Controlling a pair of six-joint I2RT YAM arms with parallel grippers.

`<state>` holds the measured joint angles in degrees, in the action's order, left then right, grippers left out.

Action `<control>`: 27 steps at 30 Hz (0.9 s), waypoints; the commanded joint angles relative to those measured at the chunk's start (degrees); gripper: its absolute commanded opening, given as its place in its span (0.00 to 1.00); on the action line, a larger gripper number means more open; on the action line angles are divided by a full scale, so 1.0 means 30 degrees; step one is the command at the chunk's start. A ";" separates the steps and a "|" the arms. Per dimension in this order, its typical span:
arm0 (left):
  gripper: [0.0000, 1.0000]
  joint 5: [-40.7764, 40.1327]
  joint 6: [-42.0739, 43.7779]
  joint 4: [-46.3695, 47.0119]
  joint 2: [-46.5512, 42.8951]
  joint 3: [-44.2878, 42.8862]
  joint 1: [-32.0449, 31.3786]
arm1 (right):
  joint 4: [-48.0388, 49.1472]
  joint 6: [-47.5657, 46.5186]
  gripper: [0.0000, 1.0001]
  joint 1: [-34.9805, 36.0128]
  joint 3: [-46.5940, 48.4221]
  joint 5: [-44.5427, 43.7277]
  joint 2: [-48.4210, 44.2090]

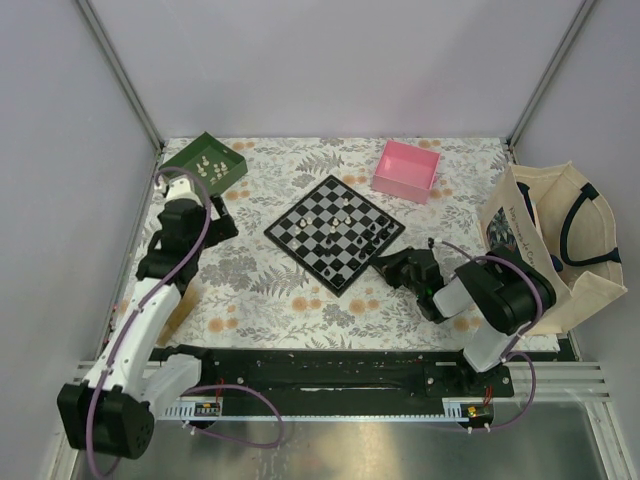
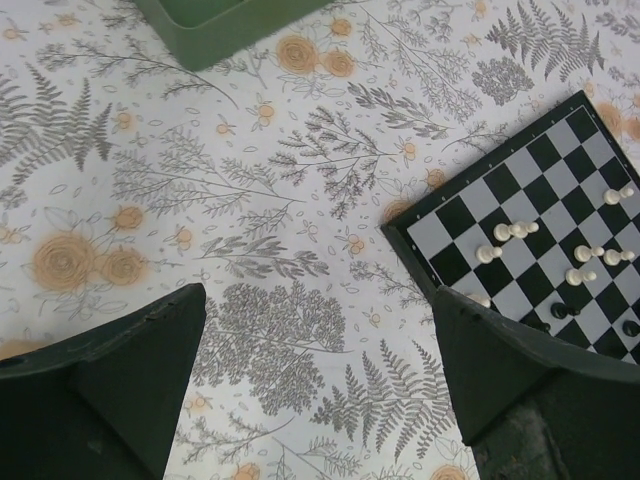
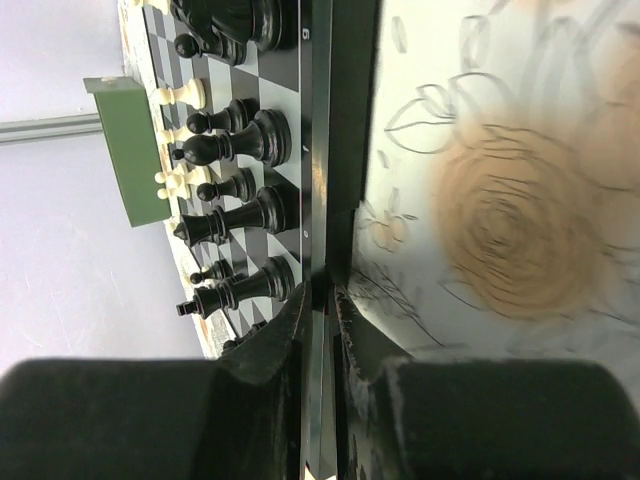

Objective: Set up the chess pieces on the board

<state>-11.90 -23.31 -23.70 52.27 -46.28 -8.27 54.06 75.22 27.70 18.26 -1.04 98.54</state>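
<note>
The checkered board (image 1: 300,232) lies mid-table, turned like a diamond, with cream pieces (image 1: 338,218) and black pieces (image 1: 375,236) on it. My right gripper (image 1: 387,266) is shut on the board's near right edge. In the right wrist view its fingers (image 3: 290,320) pinch the black border (image 3: 318,150), with black pieces (image 3: 240,140) standing in a row beside it. My left gripper (image 1: 220,220) is open and empty over the cloth left of the board. In the left wrist view (image 2: 320,300) the board's corner (image 2: 455,215) and cream pieces (image 2: 515,230) show at right.
A green tray (image 1: 236,166) holding several cream pieces (image 1: 212,166) stands at the back left; it also shows in the left wrist view (image 2: 230,25). A pink box (image 1: 407,168) stands at the back right. A cream tote bag (image 1: 560,240) stands at the right edge.
</note>
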 commanded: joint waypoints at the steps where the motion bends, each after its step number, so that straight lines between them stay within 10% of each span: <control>1: 0.99 0.2146 0.1001 0.3646 0.2169 0.0105 0.0062 | 0.0260 -0.1048 0.05 -0.0971 -0.1865 0.0781 -0.1087; 13: 0.99 0.8503 0.1911 0.6670 1.3125 -0.5075 0.0062 | -0.1232 -0.2192 0.33 -0.2057 -0.2981 0.1811 -0.3431; 27: 0.99 1.1933 0.1384 0.5412 1.9810 -1.0030 0.0004 | -0.8932 -0.4387 0.29 -0.2642 -0.1636 0.0963 -0.7708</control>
<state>18.94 -18.57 -7.35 109.60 -72.55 -8.23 37.01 66.48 20.91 10.48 3.97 79.02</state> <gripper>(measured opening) 0.988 0.309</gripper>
